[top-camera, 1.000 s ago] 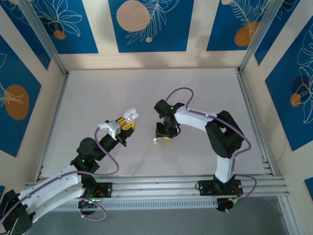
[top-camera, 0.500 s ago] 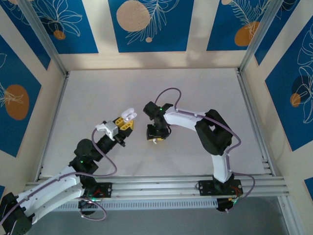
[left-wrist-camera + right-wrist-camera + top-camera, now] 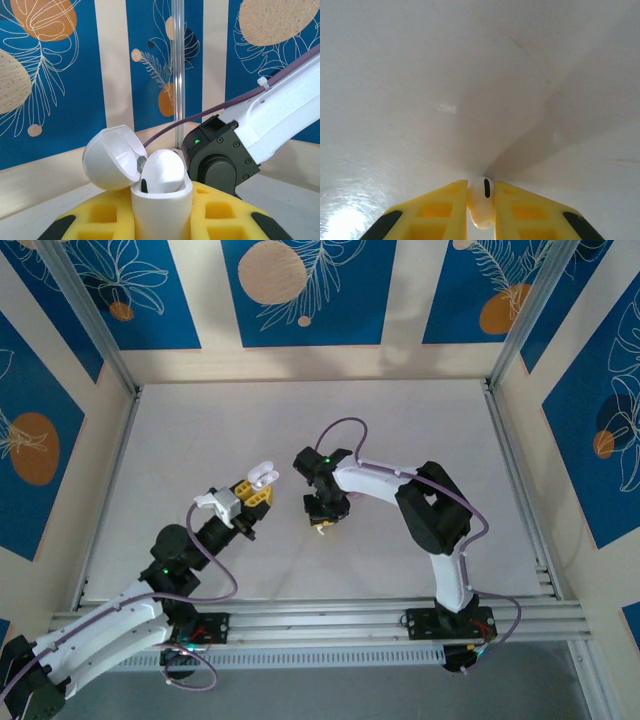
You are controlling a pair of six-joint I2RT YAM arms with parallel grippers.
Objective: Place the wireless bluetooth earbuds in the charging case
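The white desk takes up most of the space inside the blue-patterned walls. The right arm bends in from the near right and the left arm reaches up from the near left corner, so both meet around the middle of the desk.

The left tool is clamped narrow on a white charging case, which stands upright between its yellow fingers. The case's lid is flipped open to the left, and a rounded bud sits in its mouth.

Just to the right, the right tool points down close to the desk and pinches a white earbud between its fingertips. I cannot tell whether the earbud touches the surface.
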